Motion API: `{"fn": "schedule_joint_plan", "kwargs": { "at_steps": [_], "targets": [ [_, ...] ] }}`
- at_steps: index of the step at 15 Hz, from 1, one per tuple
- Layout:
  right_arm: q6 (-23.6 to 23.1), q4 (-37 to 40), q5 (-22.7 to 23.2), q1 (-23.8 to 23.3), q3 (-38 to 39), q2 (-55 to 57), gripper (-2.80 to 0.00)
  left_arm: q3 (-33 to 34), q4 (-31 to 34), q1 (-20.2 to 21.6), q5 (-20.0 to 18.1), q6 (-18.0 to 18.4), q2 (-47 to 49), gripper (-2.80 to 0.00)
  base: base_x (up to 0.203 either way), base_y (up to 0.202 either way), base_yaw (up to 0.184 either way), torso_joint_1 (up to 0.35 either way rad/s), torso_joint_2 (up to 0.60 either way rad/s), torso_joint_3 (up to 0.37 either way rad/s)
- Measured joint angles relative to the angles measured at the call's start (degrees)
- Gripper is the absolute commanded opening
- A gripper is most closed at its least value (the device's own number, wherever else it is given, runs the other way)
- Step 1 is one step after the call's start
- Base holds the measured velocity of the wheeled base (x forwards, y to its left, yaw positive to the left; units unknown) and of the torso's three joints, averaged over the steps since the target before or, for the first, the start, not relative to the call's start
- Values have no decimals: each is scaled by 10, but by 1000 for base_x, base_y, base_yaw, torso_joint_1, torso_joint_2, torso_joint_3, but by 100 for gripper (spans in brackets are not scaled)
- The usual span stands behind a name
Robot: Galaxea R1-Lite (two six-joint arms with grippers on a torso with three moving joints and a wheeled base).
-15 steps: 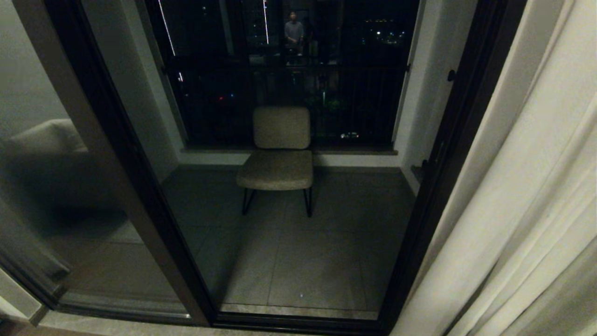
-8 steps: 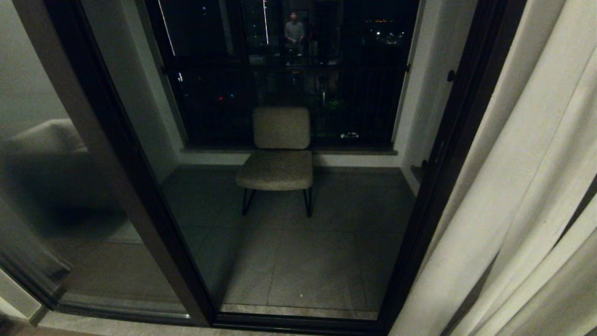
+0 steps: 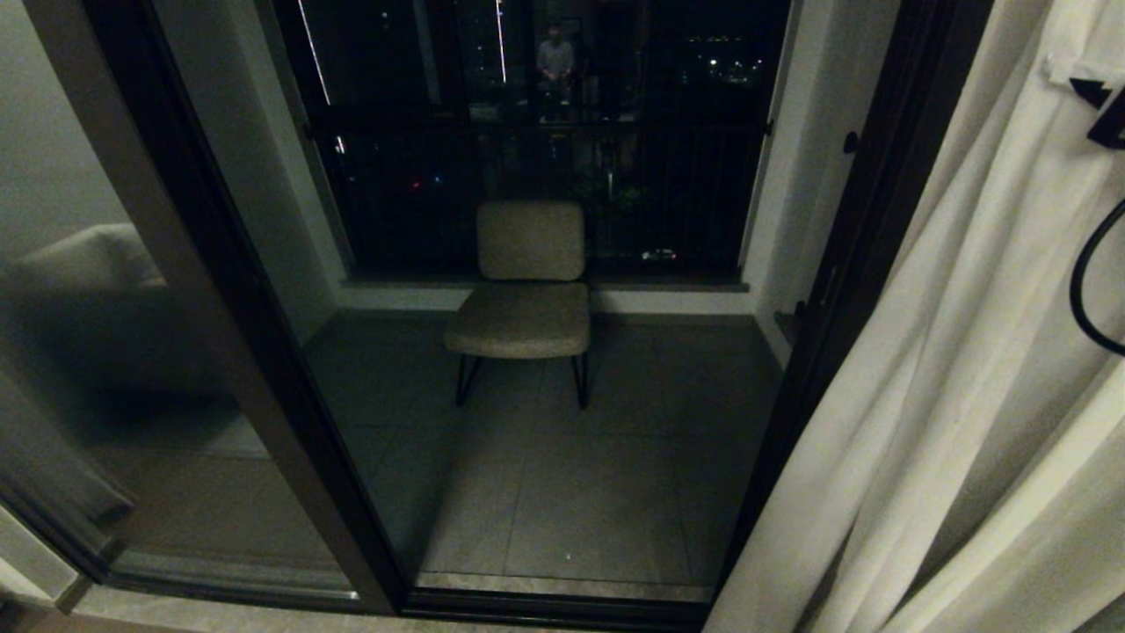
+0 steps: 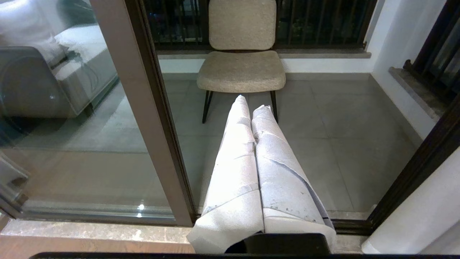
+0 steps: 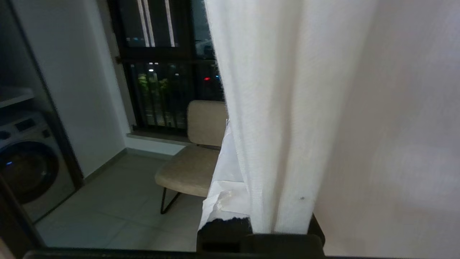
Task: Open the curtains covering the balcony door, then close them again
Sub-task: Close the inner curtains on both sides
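Note:
The cream-white curtains (image 3: 949, 369) hang gathered at the right of the balcony door (image 3: 844, 290), whose dark frame and glass stand uncovered across the middle and left. My right gripper (image 3: 1085, 83) is at the upper right edge of the head view, against the fabric. In the right wrist view it (image 5: 251, 172) is shut on a vertical fold of the curtains (image 5: 284, 118), with one white-wrapped finger (image 5: 222, 180) showing beside the cloth and the other hidden behind it. My left gripper (image 4: 253, 106) is parked low, shut and holding nothing, pointing level through the doorway toward the chair.
A beige chair (image 3: 527, 290) stands on the tiled balcony floor behind the glass, before a dark railing (image 3: 545, 132). A washing machine (image 5: 25, 169) sits at the balcony's left side. A person's reflection (image 3: 554, 61) shows in the far glass. A black cable (image 3: 1079, 290) loops at the right.
My right gripper has come into the head view at the upper right and has shut on the curtain. The curtain's leading edge has shifted a little to the left.

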Motion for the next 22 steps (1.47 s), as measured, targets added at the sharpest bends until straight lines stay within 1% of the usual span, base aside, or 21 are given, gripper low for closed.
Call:
{"fn": "schedule_joint_plan", "kwargs": {
  "at_steps": [5, 21, 22],
  "targets": [
    [0, -19, -28, 3, 15, 1, -280, 0, 0, 0, 0, 0, 0, -280, 0, 0, 0, 0, 0, 0],
    [0, -21, -29, 1, 43, -17, -280, 0, 0, 0, 0, -1, 0, -280, 0, 0, 0, 0, 0, 0],
    [-1, -21, -29, 1, 44, -19, -280, 0, 0, 0, 0, -1, 0, -280, 6, 96, -3, -2, 2, -2]
  ]
}}
